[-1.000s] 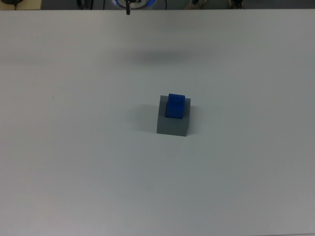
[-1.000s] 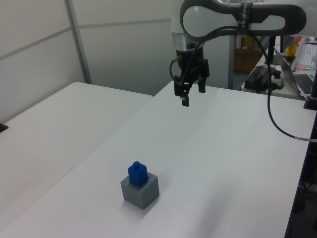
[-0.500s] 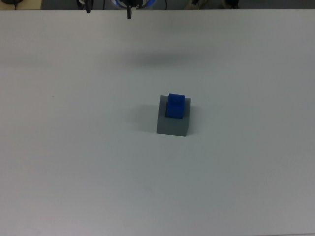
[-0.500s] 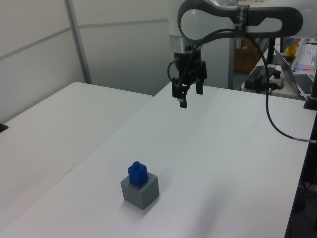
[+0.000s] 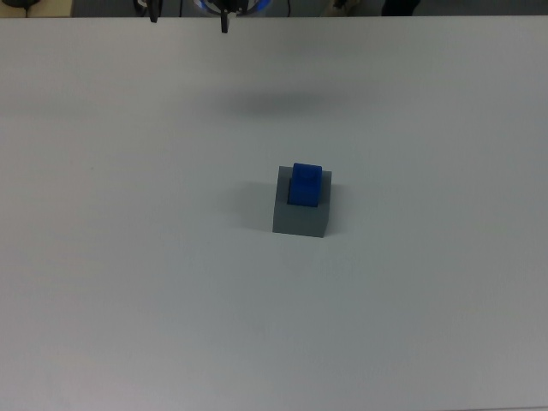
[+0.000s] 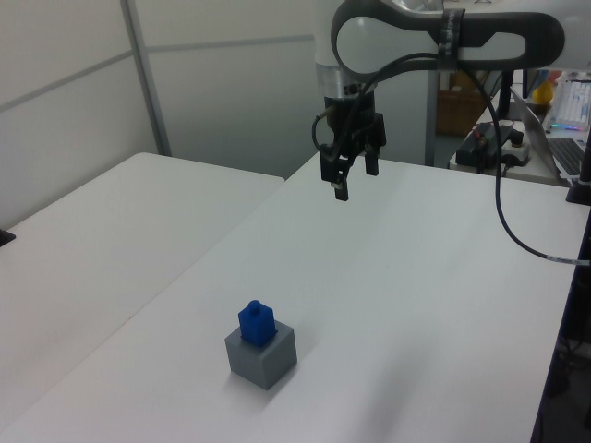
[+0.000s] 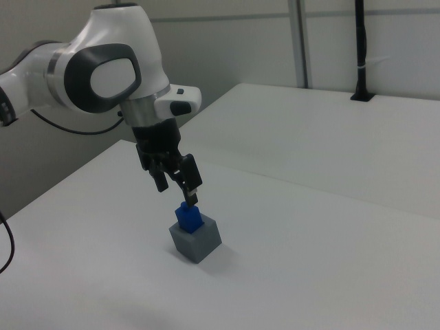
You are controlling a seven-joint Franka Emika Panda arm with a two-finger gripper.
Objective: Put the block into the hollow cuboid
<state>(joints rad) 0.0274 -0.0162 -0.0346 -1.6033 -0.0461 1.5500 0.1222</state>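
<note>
One block: the blue block (image 6: 258, 322) is sitting in the recess of the grey hollow cuboid (image 6: 262, 357), its upper part poking out.
Reason: it is already lodged, so the task looks done.
Gripper (image 6: 343, 177): hanging high, well apart, fingers spread and holding nothing.
Hidden: the recess depth is staying out of sight.

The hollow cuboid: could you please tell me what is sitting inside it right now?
The block stands upright in the hollow cuboid's recess, its upper part above the rim. Its lower part and the recess floor are hidden.
</note>
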